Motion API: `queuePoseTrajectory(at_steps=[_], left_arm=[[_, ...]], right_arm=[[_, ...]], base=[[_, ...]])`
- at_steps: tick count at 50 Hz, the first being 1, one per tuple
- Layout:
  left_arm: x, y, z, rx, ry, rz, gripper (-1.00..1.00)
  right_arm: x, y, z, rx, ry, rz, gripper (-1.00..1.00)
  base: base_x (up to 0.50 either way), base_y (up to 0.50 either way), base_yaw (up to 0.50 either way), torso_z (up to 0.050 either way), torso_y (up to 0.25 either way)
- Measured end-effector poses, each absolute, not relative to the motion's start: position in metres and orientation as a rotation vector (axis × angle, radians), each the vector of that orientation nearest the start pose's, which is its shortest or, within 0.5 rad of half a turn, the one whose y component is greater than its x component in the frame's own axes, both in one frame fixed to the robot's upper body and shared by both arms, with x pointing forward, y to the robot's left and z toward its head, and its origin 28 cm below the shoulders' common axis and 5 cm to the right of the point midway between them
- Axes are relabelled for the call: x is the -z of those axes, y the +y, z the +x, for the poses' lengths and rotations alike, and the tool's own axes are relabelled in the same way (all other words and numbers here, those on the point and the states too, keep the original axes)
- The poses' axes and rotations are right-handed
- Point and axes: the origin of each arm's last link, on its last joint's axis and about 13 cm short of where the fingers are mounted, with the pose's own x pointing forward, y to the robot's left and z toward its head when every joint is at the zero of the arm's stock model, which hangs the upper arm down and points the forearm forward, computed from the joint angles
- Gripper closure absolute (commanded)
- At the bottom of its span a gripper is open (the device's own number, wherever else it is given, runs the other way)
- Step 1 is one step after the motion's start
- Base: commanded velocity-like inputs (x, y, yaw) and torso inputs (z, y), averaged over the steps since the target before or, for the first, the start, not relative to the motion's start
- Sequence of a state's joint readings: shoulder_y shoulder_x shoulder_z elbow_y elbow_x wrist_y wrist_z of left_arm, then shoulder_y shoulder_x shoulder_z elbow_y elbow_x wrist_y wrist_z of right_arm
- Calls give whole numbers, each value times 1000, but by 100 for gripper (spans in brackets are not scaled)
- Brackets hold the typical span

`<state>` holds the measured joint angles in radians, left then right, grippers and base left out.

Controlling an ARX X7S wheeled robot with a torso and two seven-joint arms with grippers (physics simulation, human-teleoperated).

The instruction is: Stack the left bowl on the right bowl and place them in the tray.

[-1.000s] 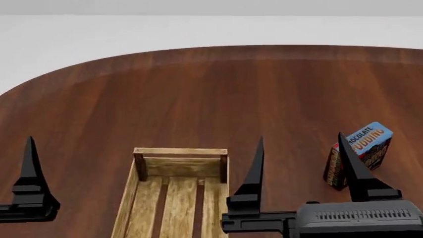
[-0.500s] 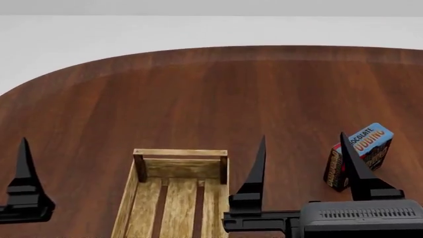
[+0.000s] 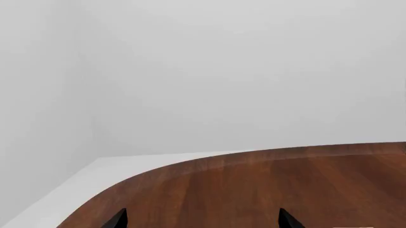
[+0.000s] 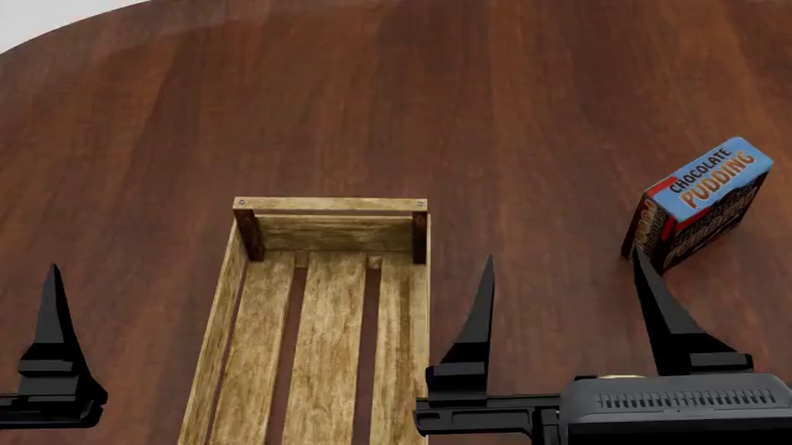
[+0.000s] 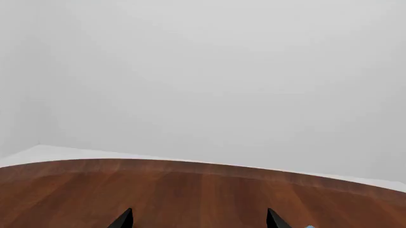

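Two grippers low in the head view, nearest the camera: right gripper with black fingers spread wide and nothing between them; left gripper showing only one finger at the frame's lower left there, but two tips well apart in its wrist view, so spread too, with nothing held. Between them, the tray, an oblong light wood crate lying flat on the table, slatted bottom bare. Farther off to the right, just beyond the right gripper's outer finger, a chocolate pudding box standing tilted. No bowls in sight.
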<state>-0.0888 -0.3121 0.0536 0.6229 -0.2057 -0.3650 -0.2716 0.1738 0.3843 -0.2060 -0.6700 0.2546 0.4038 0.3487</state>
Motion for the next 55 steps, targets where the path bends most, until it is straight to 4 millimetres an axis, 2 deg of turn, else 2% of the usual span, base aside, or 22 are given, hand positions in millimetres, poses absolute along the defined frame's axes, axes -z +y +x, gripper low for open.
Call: queuePoseTrajectory(at_steps=[12,17,25,33,44,55], left_arm=[[-139,237,208,-83,-331,82,-100],[-139,237,208,-86,-334,72,-100],[-140,237,208,-87,-339,67,-100],[-140,236,210,-103,-338,75,-100],[-140,235,211,-130,-340,89,-100],[-140,234,211,-149,-339,106,-100]], right_arm=[[-152,-109,210,-9,-366,-89,-100],[-152,-109,210,-5,-366,-86,-100],[-152,-109,209,-1,-372,-91,-100],[-153,-110,208,16,-356,-85,-100],[-159,-111,205,48,-254,-76,-100],[-169,-111,198,90,-61,-71,-100]], base=[[-1,0,0,0,-243],[44,0,0,0,0],[491,0,0,0,0],[-8,0,0,0,0],[0,0,0,0,0],[0,0,0,0,0]])
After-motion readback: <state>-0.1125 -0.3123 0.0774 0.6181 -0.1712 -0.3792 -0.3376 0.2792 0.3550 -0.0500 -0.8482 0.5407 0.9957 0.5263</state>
